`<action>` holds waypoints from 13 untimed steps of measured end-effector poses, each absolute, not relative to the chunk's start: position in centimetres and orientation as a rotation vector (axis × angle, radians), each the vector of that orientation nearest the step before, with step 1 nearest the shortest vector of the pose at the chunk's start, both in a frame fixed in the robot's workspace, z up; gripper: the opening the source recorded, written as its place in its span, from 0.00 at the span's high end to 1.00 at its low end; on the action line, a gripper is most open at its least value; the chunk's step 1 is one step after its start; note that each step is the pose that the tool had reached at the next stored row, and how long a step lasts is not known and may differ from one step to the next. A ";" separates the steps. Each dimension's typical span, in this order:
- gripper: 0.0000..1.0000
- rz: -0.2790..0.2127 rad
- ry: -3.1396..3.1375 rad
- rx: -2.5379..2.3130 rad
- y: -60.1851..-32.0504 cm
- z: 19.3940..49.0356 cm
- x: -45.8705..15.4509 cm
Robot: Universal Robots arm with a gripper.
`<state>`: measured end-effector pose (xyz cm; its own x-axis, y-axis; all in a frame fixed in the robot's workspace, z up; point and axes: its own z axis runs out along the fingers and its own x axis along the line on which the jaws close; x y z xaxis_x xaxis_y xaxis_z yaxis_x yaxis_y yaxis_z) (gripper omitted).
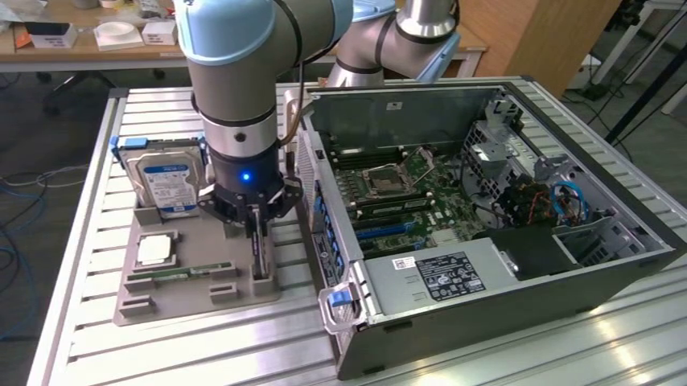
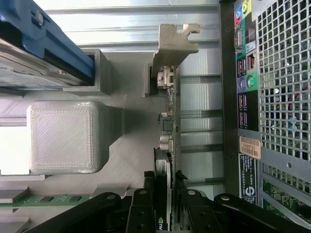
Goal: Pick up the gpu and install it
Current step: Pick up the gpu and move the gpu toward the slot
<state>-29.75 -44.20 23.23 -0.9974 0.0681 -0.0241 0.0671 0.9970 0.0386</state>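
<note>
Standing on its long edge in a slot of the grey tray, the gpu sits at the tray's side nearest the open computer case in the exterior view. The gripper hangs directly over it, down at the card's top edge. In the wrist view, the gripper straddles the gpu above the tray. It clamps the card.

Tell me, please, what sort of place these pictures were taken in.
Most likely a robotics lab or workshop: a robot arm stands at a slotted metal table, an open computer case lies on it, and a cluttered desk stands behind.
</note>
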 end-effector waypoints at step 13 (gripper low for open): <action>0.74 0.059 3.114 0.105 -44.2 25.8 -29.8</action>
